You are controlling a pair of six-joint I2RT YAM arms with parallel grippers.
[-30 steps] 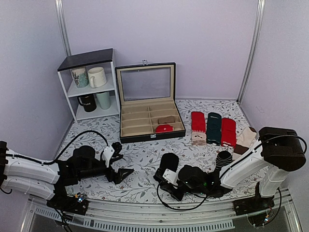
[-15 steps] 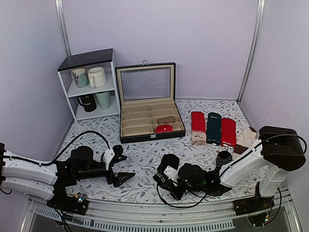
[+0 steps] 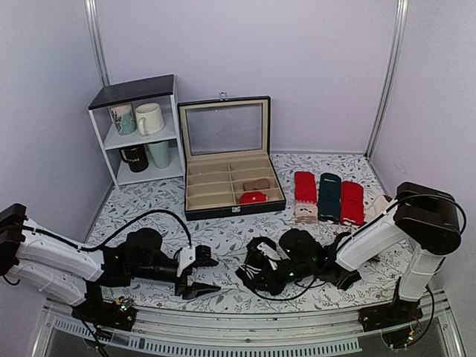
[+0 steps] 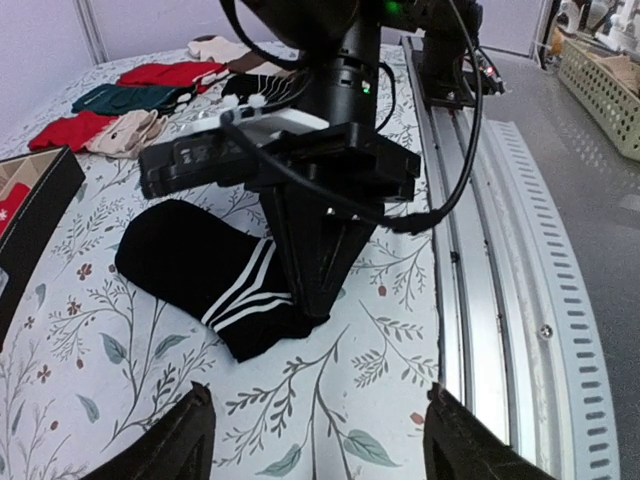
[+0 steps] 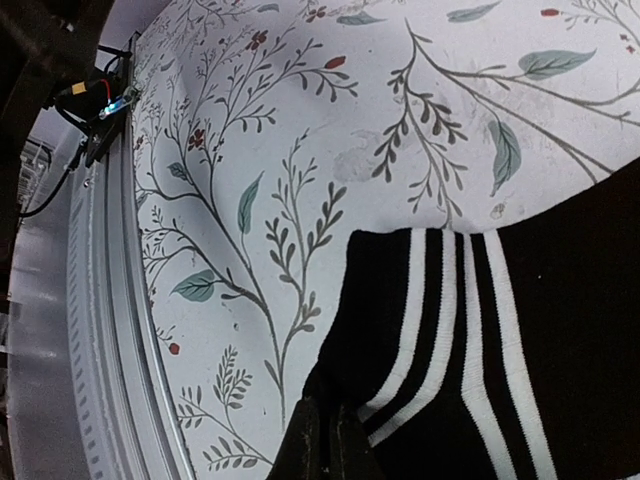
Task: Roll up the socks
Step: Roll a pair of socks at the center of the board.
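A black ankle sock point(image 3: 262, 251) with four white cuff bands lies flat on the floral table near the front middle. My right gripper point(image 3: 254, 277) is shut on the corner of its cuff; the right wrist view shows the closed fingertips point(image 5: 322, 440) pinching the black cuff of the sock point(image 5: 470, 330) next to the white bands. My left gripper point(image 3: 207, 274) is open and empty, just left of the sock and pointing at it. In the left wrist view its gripper point(image 4: 320, 445) stands wide open short of the sock point(image 4: 190, 275), apart from it.
An open black compartment case point(image 3: 227, 197) holds a red and a tan roll. A white shelf point(image 3: 137, 134) with mugs stands back left. Red and dark green socks point(image 3: 327, 195) lie in a row at right, with a thin-striped black sock point(image 3: 343, 242) and beige socks point(image 3: 381, 208). A metal rail point(image 3: 245, 338) runs along the front edge.
My left gripper has moved right toward the sock and closer to the front edge. My right gripper has closed, still on the cuff.
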